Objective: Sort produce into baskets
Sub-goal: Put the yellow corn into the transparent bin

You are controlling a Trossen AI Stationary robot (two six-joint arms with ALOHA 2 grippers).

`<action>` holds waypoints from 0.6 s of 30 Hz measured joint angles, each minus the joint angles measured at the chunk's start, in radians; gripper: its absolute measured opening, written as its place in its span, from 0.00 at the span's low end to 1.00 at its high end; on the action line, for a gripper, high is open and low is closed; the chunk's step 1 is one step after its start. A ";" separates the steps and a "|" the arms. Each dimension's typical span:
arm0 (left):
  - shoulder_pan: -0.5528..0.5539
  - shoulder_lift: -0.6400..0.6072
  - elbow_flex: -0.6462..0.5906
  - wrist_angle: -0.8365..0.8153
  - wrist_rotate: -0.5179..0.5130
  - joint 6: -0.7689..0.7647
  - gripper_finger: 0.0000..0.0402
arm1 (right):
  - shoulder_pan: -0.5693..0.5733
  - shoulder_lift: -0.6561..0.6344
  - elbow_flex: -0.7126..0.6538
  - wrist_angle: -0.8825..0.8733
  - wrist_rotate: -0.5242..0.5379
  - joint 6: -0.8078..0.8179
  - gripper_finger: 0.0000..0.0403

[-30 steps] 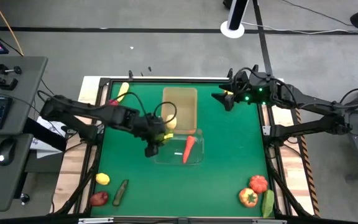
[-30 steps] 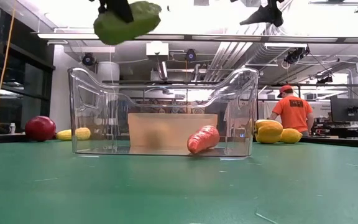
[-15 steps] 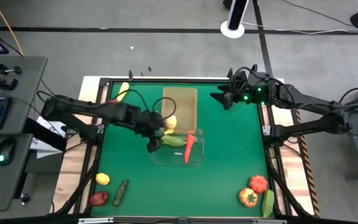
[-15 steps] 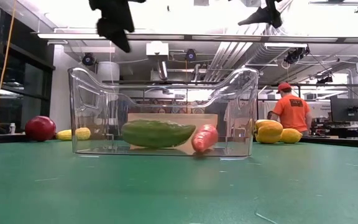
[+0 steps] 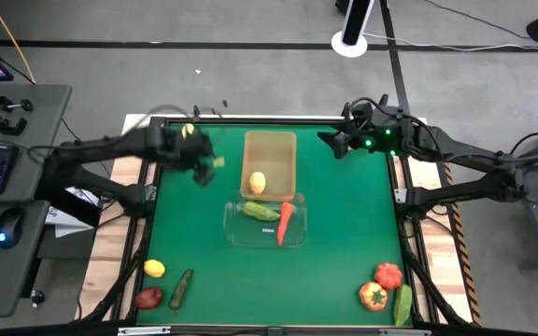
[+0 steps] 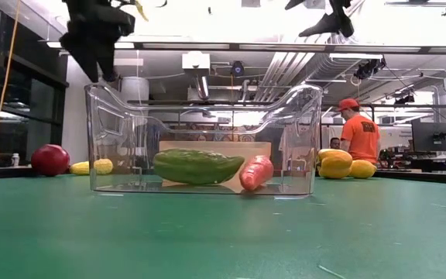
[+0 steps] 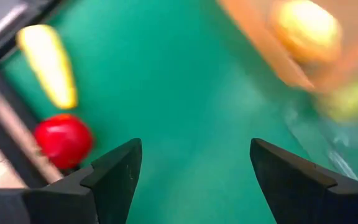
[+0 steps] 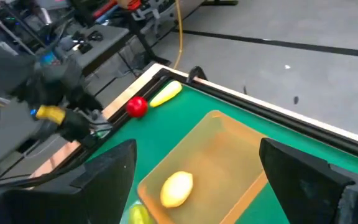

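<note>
The clear basket [image 5: 267, 224] stands mid-table with a green cucumber [image 6: 197, 166] and a red carrot [image 6: 255, 172] lying on its bottom. Behind it the tan basket [image 5: 271, 161] holds a lemon [image 5: 258, 182]. My left gripper [image 5: 201, 164] hangs open and empty above the green mat, left of the tan basket. Its wrist view shows a banana [image 7: 46, 65] and a red apple [image 7: 63, 140] below, at the far left corner. My right gripper [image 5: 338, 146] waits open, high over the far right.
At the near left lie a lemon [image 5: 155, 269], a dark cucumber [image 5: 181, 287] and a red fruit [image 5: 148, 298]. At the near right lie a tomato [image 5: 389, 274], a pepper [image 5: 373, 297] and a cucumber [image 5: 403, 304]. A person in orange [image 6: 360, 136] stands beyond the table.
My left gripper has let go of the green cucumber above the clear basket. The cucumber has dropped and now lies on the basket's bottom beside the carrot. The gripper has then swung quickly toward the table's far left corner, turning as it went.
</note>
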 joint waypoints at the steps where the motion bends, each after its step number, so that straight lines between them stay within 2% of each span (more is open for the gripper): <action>1: 0.066 0.006 0.000 0.005 0.003 0.021 0.71 | -0.008 0.005 0.000 0.000 0.000 -0.009 0.82; 7: 0.402 0.160 0.000 0.098 0.058 0.201 0.71 | -0.048 0.026 0.000 -0.002 -0.005 -0.091 0.82; 11: 0.573 0.317 0.023 0.117 0.057 0.227 0.71 | -0.081 0.040 0.000 -0.003 -0.006 -0.119 0.82; 14: 0.663 0.430 0.068 0.118 0.058 0.243 0.71 | -0.101 0.050 0.000 -0.002 -0.006 -0.112 0.82; 18: 0.727 0.558 0.137 0.115 0.057 0.243 0.71 | -0.120 0.076 0.000 0.000 -0.008 -0.140 0.82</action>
